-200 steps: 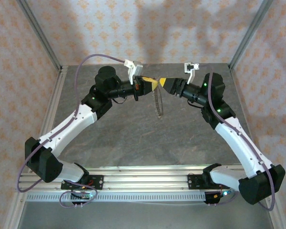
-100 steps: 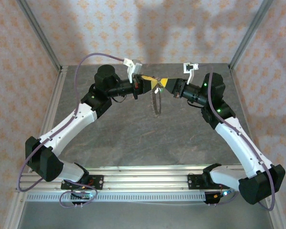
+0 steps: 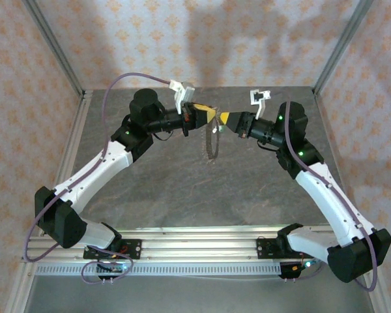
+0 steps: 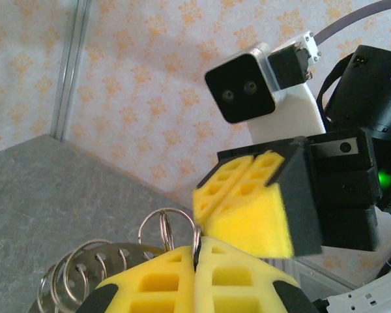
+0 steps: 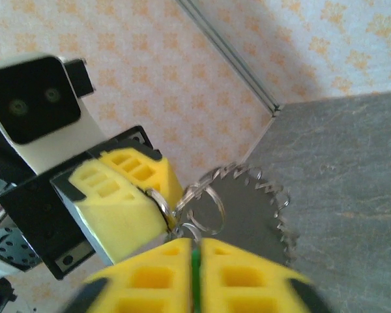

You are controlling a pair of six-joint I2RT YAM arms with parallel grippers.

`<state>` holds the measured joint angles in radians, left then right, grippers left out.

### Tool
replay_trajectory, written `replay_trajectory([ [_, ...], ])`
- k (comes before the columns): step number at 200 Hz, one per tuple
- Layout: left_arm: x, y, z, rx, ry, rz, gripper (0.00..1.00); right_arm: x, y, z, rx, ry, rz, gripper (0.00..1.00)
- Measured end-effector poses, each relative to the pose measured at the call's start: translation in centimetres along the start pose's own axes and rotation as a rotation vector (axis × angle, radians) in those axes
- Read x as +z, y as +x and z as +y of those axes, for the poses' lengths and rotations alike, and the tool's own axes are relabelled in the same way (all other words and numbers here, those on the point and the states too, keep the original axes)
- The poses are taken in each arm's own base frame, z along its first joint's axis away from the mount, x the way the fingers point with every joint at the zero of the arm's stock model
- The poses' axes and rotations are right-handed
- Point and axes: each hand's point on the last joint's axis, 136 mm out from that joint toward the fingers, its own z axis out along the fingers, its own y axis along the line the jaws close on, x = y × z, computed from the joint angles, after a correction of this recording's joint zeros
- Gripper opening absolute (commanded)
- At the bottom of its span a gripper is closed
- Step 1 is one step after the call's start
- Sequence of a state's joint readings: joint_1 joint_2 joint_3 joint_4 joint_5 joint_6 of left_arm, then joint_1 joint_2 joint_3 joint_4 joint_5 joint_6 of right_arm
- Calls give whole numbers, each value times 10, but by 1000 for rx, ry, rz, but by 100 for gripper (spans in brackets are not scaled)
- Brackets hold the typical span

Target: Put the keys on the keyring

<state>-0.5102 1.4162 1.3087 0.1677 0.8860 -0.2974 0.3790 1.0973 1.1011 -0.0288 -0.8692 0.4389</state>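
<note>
Keyring (image 3: 213, 142), a flat grey disc with small wire rings around its rim, hangs in the air above the grey table (image 3: 182, 189) between two robot arms that meet near the back of the enclosure, seen from the overhead camera. The left gripper (image 3: 209, 115) reaches in from one side and the right gripper (image 3: 223, 119) from the other, their yellow tips just beside each other above the dangling disc. From the left wrist, the left gripper (image 4: 197, 261) has its two foam fingers pressed together on a wire at the top of the keyring (image 4: 117, 253), whose several small wire coils fan out to the lower left; the right gripper (image 4: 206, 208) sits directly opposite, its pads closed, with one white wrist camera (image 4: 241, 94) mounted above it. From the right wrist, the right gripper (image 5: 194, 261) pinches one key (image 5: 194, 277), visible only as a bright green sliver between its two yellow fingers; the blade cannot be made out. Just ahead of it, the keyring (image 5: 247, 202) hangs nearly face-on beside the left gripper (image 5: 160, 206), with small wire rings crowded at the spot where the two sets of fingertips meet.
</note>
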Motion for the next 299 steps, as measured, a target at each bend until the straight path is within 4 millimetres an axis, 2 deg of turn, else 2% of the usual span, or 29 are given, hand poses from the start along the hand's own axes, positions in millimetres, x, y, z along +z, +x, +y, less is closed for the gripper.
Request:
replay_trajectory([
  [12,-1,-1,2,0,-6,-3,0,0,7,-5,9,11,22,40],
  [42,-2,-2,4,0,-11,-5,0,-3,19,-14,16,59,57,39],
  [72,-2,-2,4,0,-11,-5,0,-17,7,-10,-18,88,2,36],
  [92,-2,-2,4,0,-11,-5,0,-20,-5,-3,-39,84,-36,35],
  [143,-2,-3,3,-19,-6,-10,0,-12,-31,11,-37,6,-121,31],
  [177,-2,-10,-1,-30,9,-37,0,-6,-41,21,-21,-69,-144,27],
  [238,-2,-19,-7,-36,38,-67,0,3,-35,43,-25,-166,-117,25],
  [299,-3,-20,-9,-43,48,-71,0,9,-32,40,-24,-165,-107,26],
])
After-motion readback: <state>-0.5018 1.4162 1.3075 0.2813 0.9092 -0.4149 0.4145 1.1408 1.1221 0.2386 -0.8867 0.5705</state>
